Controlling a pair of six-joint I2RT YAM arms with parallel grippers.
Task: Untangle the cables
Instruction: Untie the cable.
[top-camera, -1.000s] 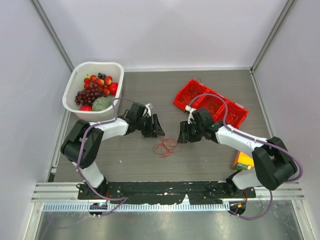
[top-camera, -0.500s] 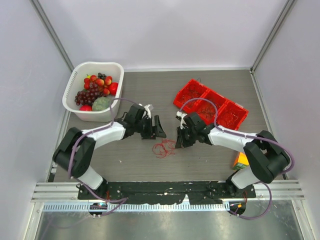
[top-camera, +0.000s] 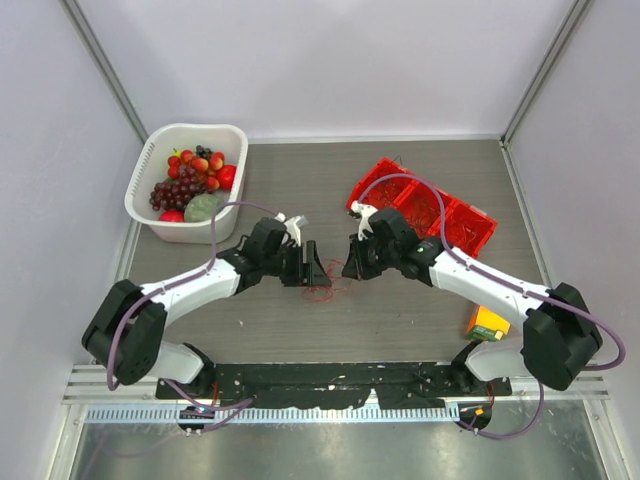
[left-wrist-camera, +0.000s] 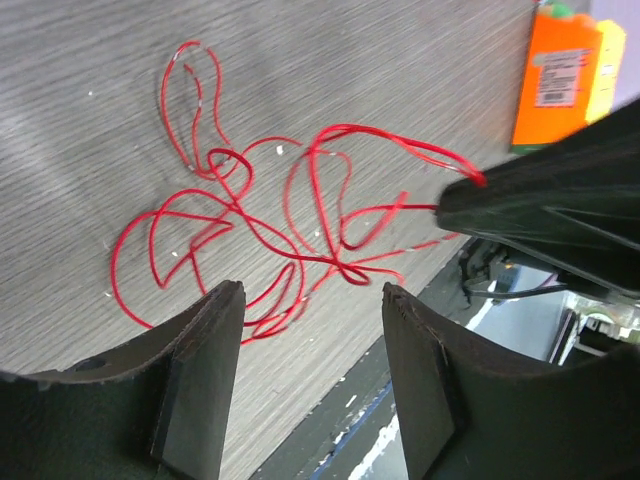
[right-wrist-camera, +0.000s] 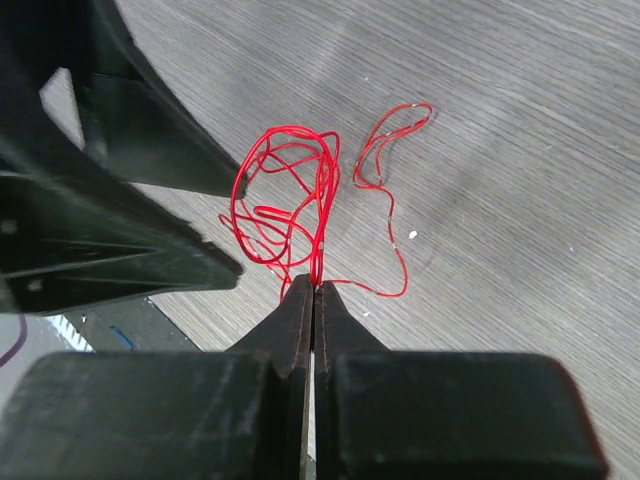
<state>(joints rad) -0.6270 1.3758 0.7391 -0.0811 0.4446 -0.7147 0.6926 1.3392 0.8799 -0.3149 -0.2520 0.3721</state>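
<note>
The cables (top-camera: 322, 293) are a small tangle of thin red wire loops lying on the grey wood-grain table between my two grippers. My right gripper (top-camera: 350, 270) is shut on a strand at the tangle's edge; in the right wrist view its tips (right-wrist-camera: 314, 285) meet with red wire (right-wrist-camera: 285, 200) running out from between them. My left gripper (top-camera: 310, 272) hovers at the tangle's left side, open. In the left wrist view its fingers (left-wrist-camera: 312, 292) stand apart above the cables (left-wrist-camera: 290, 215), with only a low loop showing in the gap.
A white basket (top-camera: 236, 135) of fruit stands at the back left. A red compartment tray (top-camera: 420, 205) sits at the back right. An orange box (top-camera: 487, 322) lies near the right arm's base. A black rail (top-camera: 330, 378) runs along the near edge.
Both grippers have risen a little beside the tangle. The right gripper has shut on a red strand. The tangle has been drawn slightly toward the back.
</note>
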